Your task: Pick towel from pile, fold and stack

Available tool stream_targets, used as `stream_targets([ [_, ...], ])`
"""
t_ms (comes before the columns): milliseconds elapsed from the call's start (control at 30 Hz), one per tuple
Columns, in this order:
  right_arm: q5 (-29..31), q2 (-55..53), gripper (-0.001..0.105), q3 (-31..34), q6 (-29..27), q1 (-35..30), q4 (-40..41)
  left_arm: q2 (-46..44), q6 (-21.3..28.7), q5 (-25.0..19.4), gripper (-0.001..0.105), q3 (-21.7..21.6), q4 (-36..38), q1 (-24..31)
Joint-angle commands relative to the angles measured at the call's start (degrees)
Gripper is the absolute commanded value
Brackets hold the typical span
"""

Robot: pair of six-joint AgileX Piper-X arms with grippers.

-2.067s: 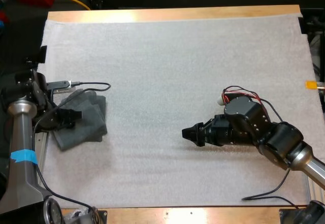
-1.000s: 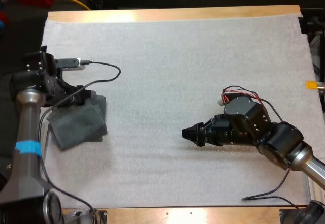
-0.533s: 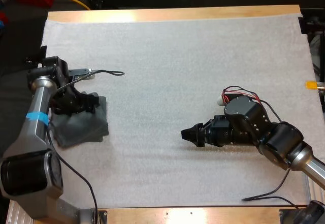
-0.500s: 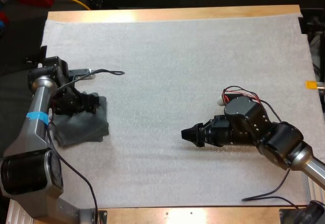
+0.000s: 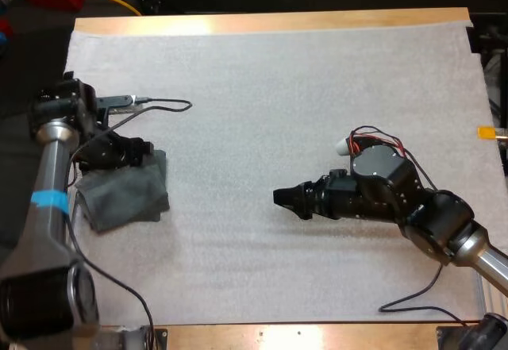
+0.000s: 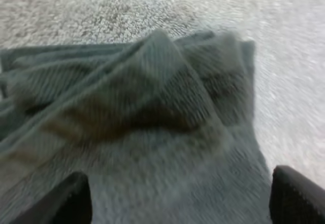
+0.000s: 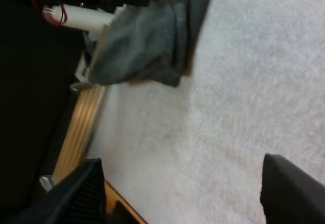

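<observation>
The wooden desk (image 5: 262, 23) carries a white mat (image 5: 278, 96) that covers nearly all of its top. A rumpled dark grey-green towel (image 5: 123, 193) lies by the mat's left edge, about midway between its near and far sides. The left hand (image 5: 143, 150) is at the towel's far edge, fingers spread wide above the cloth, gripping nothing. The right hand (image 5: 279, 197) is right of the mat's middle, well apart from the towel, fingers spread and empty.
</observation>
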Motion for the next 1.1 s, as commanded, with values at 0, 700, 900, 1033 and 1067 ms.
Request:
stream_targets([
  [0,-0.56,-0.51,0.063,-0.35,0.09,0.03,-1.69,-2.03,-0.54,0.34,0.070,-0.46,1.51,-0.20],
  [700,-0.78,-0.51,0.063,-0.35,1.52,0.03,-4.39,-6.38,-1.37,-3.18,0.070,16.45,-3.80,-0.20],
  [900,-0.78,-0.51,0.063,-0.35,1.52,0.03,-3.51,-3.50,-1.37,-2.24,0.070,16.80,-4.70,-0.20],
  [1033,-0.78,-0.51,0.063,-0.35,1.52,0.03,-3.51,-3.77,-1.37,2.54,0.070,16.12,-3.32,-0.20],
  [1067,-0.78,-0.51,0.063,-0.35,1.52,0.03,-3.51,-4.17,-1.37,4.25,0.070,15.40,-2.44,-0.20],
])
